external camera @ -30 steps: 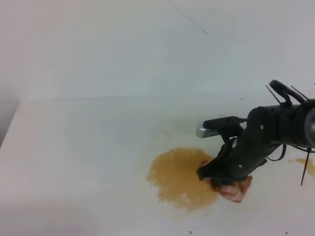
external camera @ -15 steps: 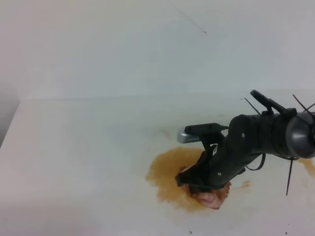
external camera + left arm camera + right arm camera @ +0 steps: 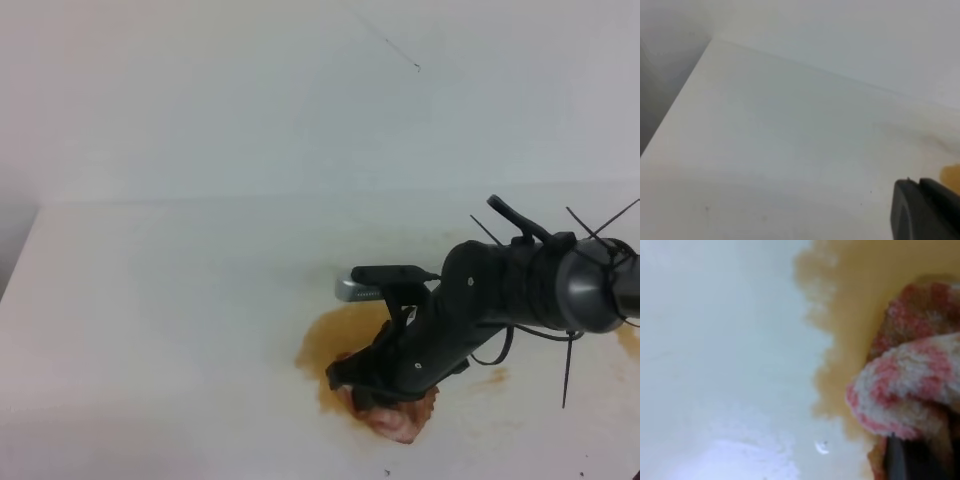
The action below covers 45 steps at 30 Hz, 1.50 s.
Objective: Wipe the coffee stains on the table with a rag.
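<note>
A yellowish-brown coffee stain (image 3: 332, 348) lies on the white table (image 3: 150, 300), with a small spot (image 3: 496, 377) to its right. My right gripper (image 3: 383, 392) is shut on the pink-red and white rag (image 3: 402, 421) and presses it onto the blotch. The right wrist view shows the bunched rag (image 3: 905, 385) lying on the stain (image 3: 855, 300), with a dark fingertip (image 3: 910, 460) below it. In the left wrist view only a black part of the left gripper (image 3: 925, 210) shows at the lower right, over bare table.
Another brownish mark (image 3: 633, 340) sits at the table's right edge. The table's left edge (image 3: 20, 260) drops off beside a grey wall. A few tiny dark specks (image 3: 386, 471) dot the front of the table.
My right gripper has dragged the rag leftward across the blotch. The stain's right part now looks thinner, and a small spot is uncovered behind the rag.
</note>
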{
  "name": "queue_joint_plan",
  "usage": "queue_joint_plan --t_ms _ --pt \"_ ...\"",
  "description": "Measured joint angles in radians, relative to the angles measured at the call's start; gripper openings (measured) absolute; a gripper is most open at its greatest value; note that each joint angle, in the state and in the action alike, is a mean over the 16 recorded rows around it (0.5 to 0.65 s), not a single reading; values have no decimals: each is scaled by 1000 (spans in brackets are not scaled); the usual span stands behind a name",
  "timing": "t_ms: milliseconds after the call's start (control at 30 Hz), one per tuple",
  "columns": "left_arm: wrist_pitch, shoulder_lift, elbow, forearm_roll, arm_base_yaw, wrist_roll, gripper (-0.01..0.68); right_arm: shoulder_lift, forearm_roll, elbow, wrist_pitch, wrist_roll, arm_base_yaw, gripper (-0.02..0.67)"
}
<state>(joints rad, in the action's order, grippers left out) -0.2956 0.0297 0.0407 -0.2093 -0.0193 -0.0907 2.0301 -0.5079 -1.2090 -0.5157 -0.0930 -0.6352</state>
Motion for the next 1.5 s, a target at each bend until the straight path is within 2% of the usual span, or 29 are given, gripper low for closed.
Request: queue_joint_plan --t_ms 233,600,1000,1233,1500 --pt "0 0 0 0 0 0 -4 -13 -29 -64 -44 -32 -1 49" --pt "0 0 0 0 0 0 -4 -35 14 -239 -124 -32 -18 48" --pt "-2 0 0 0 0 0 -4 82 22 -299 -112 -53 -50 40" --pt "-1 0 0 0 0 0 -5 160 38 -333 -106 -53 -17 29" --pt "-1 0 0 0 0 0 -5 210 85 -406 -142 -27 67 43"
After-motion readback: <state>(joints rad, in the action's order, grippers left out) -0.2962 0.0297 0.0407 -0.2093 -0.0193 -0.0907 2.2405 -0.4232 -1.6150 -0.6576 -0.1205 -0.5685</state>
